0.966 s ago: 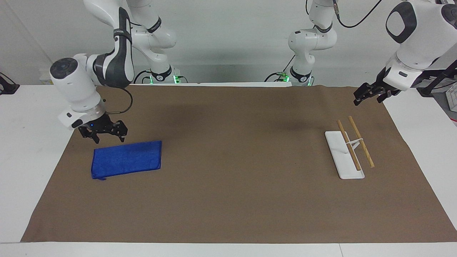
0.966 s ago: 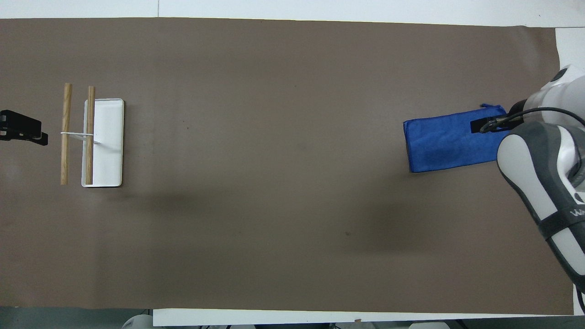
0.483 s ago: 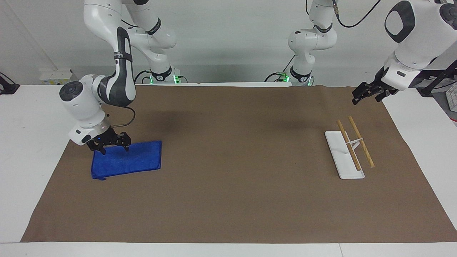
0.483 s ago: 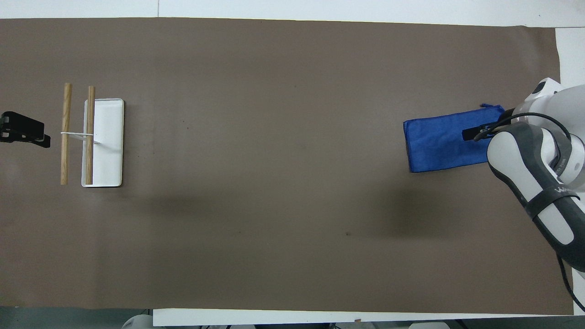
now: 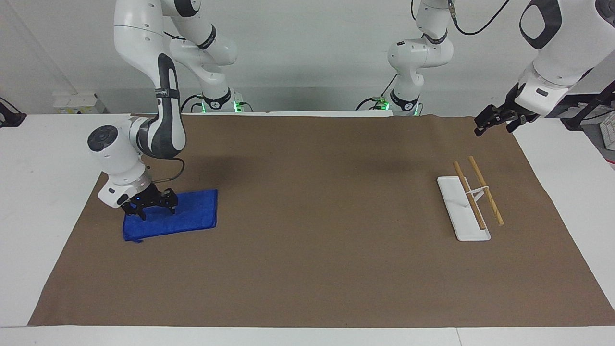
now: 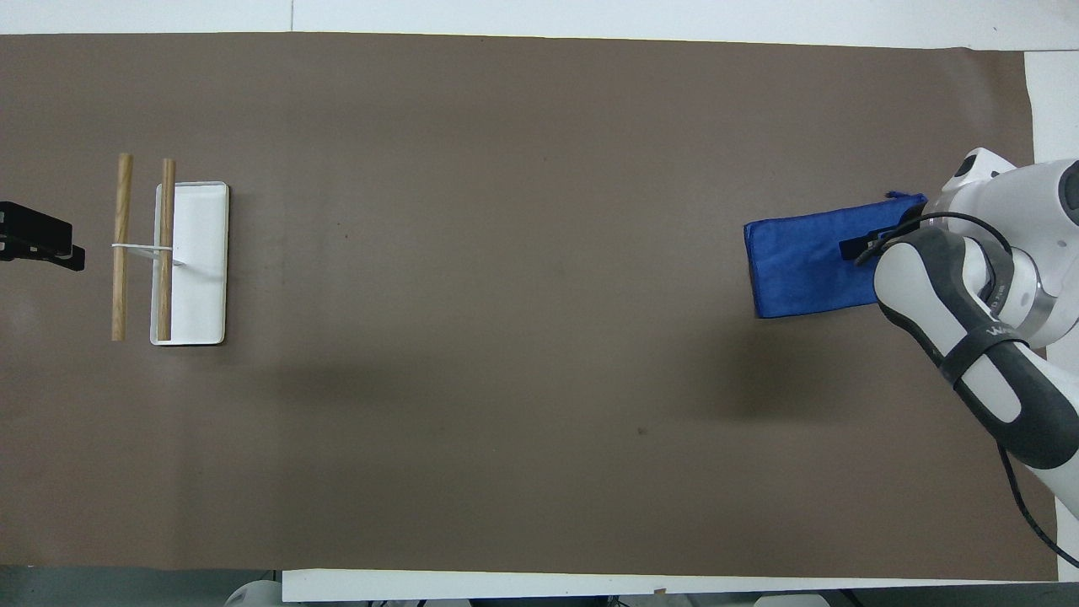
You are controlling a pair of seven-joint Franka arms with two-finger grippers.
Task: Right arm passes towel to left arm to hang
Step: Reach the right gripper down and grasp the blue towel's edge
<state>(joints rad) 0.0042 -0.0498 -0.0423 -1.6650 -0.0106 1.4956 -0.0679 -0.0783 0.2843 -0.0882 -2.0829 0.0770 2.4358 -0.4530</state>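
The royal-blue towel point(image 5: 185, 215) lies flat and folded on the brown mat at the right arm's end of the table; it also shows in the overhead view point(image 6: 801, 265). My right gripper point(image 5: 156, 212) is open and low over the towel's end toward the table edge, fingers spread at the cloth's surface. In the overhead view the right arm hides most of that gripper point(image 6: 861, 247). My left gripper point(image 5: 497, 120) hangs in the air over the mat's edge at the left arm's end and waits; its black tip shows in the overhead view point(image 6: 38, 243).
A white rack base point(image 5: 461, 211) with two wooden rods point(image 5: 485, 190) stands on the brown mat point(image 5: 312, 216) at the left arm's end; it also shows in the overhead view point(image 6: 192, 263).
My right gripper has come down from above the towel's near edge onto the towel's end. The left gripper has risen slightly. The towel has not moved.
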